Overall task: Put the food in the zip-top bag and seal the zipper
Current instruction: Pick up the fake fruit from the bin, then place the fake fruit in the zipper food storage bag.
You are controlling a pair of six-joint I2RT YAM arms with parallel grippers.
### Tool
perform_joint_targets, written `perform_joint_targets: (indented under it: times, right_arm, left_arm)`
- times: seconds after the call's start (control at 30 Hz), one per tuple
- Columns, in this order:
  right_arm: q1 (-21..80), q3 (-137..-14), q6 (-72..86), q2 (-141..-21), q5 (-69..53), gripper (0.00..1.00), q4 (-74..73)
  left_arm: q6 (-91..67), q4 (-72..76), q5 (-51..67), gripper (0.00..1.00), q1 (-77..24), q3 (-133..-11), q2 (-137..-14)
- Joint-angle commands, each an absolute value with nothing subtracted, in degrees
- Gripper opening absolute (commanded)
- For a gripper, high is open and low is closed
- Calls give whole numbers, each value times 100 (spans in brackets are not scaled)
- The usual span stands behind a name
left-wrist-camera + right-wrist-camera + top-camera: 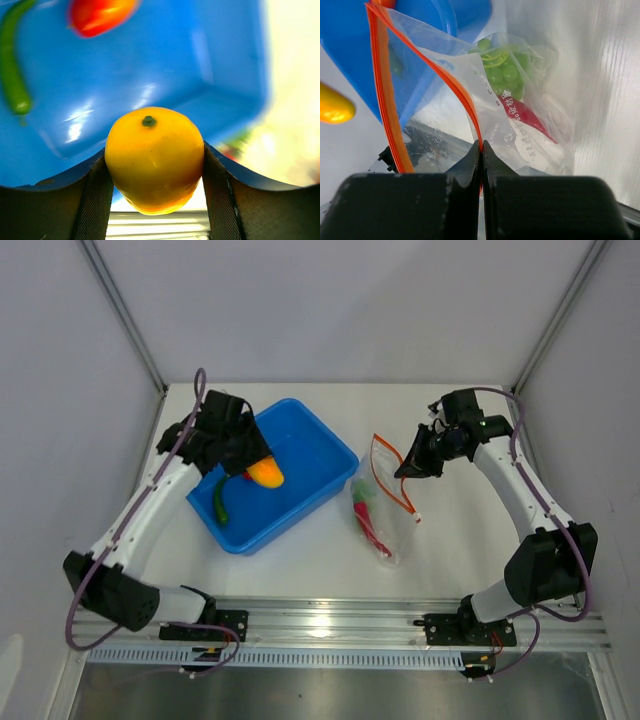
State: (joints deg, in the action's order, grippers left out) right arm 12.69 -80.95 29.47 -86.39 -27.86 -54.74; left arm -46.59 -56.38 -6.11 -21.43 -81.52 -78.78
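My left gripper (154,165) is shut on a yellow-orange fruit (154,157), lifted over the blue tray (320,455); the same fruit (265,473) shows in the top view. A green pepper (219,502) and a red-orange fruit (97,14) lie in the tray. The clear zip-top bag (385,502) lies right of the tray with its mouth held up and open. My right gripper (481,146) is shut on one side of the bag's red-orange zipper (465,97). Inside the bag sit a red chili (527,117) and a bunch of green grapes.
The tray stands at an angle left of centre on the white table (300,565). Grey walls close in on both sides, and a metal rail (330,620) runs along the near edge.
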Motion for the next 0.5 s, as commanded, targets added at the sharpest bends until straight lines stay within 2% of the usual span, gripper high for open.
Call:
perform_joint_targets:
  times: [0.0, 0.23, 0.47]
  right_arm:
    - [1336, -8068, 2839, -8359, -2839, 0, -5221]
    - [1511, -7972, 2874, -8078, -2602, 0, -5186]
    - [1828, -7972, 2936, -7761, -2277, 0, -5256]
  left_arm:
    - [-4185, -4968, 304, 0, -2346, -8393, -7331]
    - [-3982, -4114, 2072, 1, -3004, -8990, -7391]
    - [-3903, -4428, 2233, 0, -3735, -9904, -8041]
